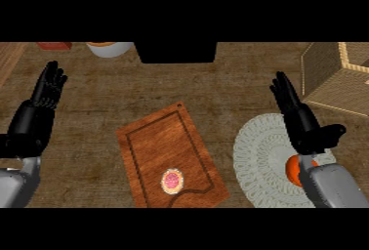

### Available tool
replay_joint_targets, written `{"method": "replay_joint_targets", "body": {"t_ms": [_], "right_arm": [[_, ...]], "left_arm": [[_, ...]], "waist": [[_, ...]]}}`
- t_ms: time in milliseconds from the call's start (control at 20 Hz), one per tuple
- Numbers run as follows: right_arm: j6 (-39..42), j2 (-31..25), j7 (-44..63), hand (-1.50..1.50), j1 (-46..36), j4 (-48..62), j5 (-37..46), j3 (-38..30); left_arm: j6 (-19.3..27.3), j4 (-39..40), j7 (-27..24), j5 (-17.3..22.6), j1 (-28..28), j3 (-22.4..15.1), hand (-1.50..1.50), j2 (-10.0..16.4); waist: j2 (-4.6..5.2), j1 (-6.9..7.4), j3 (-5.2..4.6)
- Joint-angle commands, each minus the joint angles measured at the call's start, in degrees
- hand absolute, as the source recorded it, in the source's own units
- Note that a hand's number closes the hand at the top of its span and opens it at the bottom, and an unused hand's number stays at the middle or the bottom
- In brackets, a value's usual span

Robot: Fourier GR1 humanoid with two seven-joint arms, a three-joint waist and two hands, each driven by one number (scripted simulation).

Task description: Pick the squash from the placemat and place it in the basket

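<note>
One orange squash – part hidden – on one round white lace placemat; one woven basket; one wooden cutting board. Brown wooden worktop. Left hand, right hand – both released.

Squash: about half shows, rest hidden behind right forearm. Basket cut by right edge. Far edge clips 3 things: red item, white bowl, dark block. Small round thing on board: too small to identify.
</note>
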Motion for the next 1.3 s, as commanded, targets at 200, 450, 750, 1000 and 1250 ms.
{"method": "replay_joint_targets", "body": {"t_ms": [200, 450, 750, 1000, 1250], "right_arm": [[21.1, -1.1, -2.5, 1.50, -5.5, -4.4, -12.8, 0.7], [33.7, -2.7, -9.1, 1.50, 1.7, -13.6, -6.9, 15.0], [22.6, -11.4, -6.6, -1.50, 10.3, -25.0, 10.3, 14.8], [19.8, -24.8, 1.2, -1.50, 3.6, -28.5, 21.0, 4.0], [28.8, -36.4, 9.9, -1.50, -1.7, -35.4, 16.6, -4.5]], "left_arm": [[-2.0, 10.2, 12.3, 5.1, 10.0, -4.5, 0.00, -4.8], [-2.4, 13.2, 16.2, 5.5, 15.1, -7.7, 0.00, -6.9], [-1.8, 12.3, 17.1, 5.9, 17.0, -5.8, 0.00, -6.1], [-2.5, 11.7, 16.6, 6.2, 18.8, -5.2, 0.00, -5.0], [-2.5, 8.0, 18.5, 5.9, 18.4, -5.9, 0.00, -4.9]], "waist": [[-0.55, 1.70, -0.57], [-1.63, -0.14, -0.64], [-1.90, -1.48, -0.76], [-2.21, -2.23, -0.96], [-2.04, -1.02, -0.86]]}}
